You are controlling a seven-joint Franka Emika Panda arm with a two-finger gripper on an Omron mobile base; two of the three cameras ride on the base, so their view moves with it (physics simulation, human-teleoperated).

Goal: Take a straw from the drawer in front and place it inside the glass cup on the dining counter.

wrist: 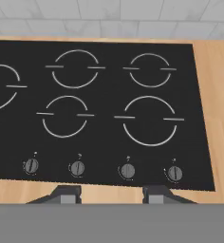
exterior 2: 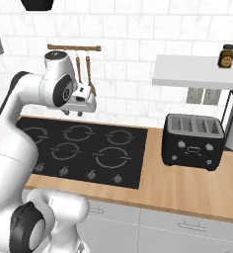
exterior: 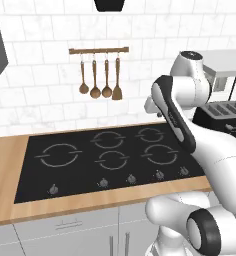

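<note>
My gripper (exterior 2: 73, 113) hangs above the black cooktop (exterior 2: 84, 148), fingers pointing down. In the hand view its two dark fingertips (wrist: 66, 193) stand well apart over the cooktop's front row of knobs (wrist: 127, 171), so the gripper (wrist: 111, 194) is open with nothing between the fingers. The straw, the glass cup and the dining counter are out of view.
A black toaster (exterior 2: 192, 141) stands on the wooden counter (exterior 2: 187, 188) to the right of the cooktop. Wooden utensils hang from a rail (exterior: 99, 75) on the tiled wall. A white shelf (exterior 2: 197, 71) carries jars (exterior 2: 227, 55). Grey cabinet fronts with bar handles (exterior: 67, 225) run below.
</note>
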